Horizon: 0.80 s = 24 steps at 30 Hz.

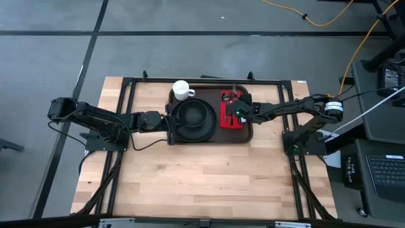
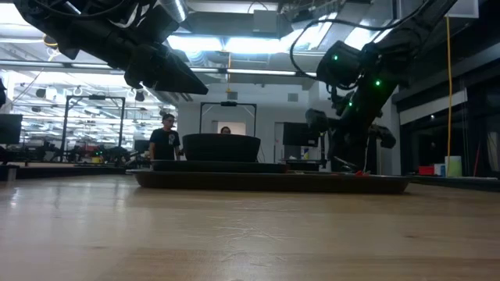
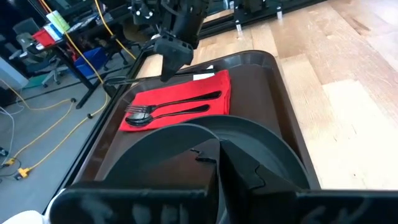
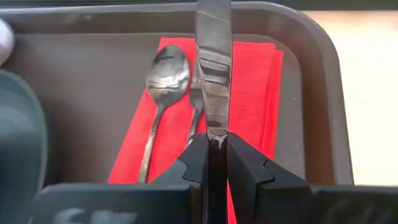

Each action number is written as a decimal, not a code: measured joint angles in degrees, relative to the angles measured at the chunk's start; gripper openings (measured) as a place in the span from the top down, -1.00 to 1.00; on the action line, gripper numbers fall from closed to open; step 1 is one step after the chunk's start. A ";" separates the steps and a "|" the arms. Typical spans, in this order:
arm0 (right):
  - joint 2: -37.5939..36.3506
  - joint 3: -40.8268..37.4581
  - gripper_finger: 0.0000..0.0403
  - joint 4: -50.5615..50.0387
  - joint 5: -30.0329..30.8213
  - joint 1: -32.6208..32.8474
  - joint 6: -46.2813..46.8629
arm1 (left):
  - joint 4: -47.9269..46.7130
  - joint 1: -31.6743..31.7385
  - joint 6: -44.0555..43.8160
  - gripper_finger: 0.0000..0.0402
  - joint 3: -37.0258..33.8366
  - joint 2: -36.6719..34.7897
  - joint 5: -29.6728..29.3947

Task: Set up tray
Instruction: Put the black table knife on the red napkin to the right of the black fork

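Holding a knife [image 4: 213,68] over the napkin [image 4: 261,93], the right gripper [image 4: 212,155] is clamped on its handle.
A spoon [image 4: 163,81] and fork lie on the napkin in the tray [image 1: 248,132], mid-table; the left gripper [image 3: 217,162] is closed and empty, well above the plate.

1 tray [image 1: 248,132], 1 plate [image 1: 193,117], 1 mug [image 1: 181,90]

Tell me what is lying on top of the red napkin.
On the red napkin lie a spoon and a fork. The right gripper holds a knife above them, covering most of the fork in its wrist view.
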 joint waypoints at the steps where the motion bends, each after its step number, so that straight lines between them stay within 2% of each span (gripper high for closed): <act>1: 0.17 0.00 0.79 -0.11 -0.04 -0.28 0.25 | 0.00 0.00 0.07 0.97 0.00 0.00 -0.02; 8: 0.32 0.00 0.79 0.12 -0.50 -1.01 1.58 | -0.02 0.00 3.20 0.97 0.00 0.02 -0.17; 24: 0.32 0.00 0.79 -0.46 -3.20 -0.95 3.18 | -0.09 0.00 3.48 0.98 0.00 0.02 -0.22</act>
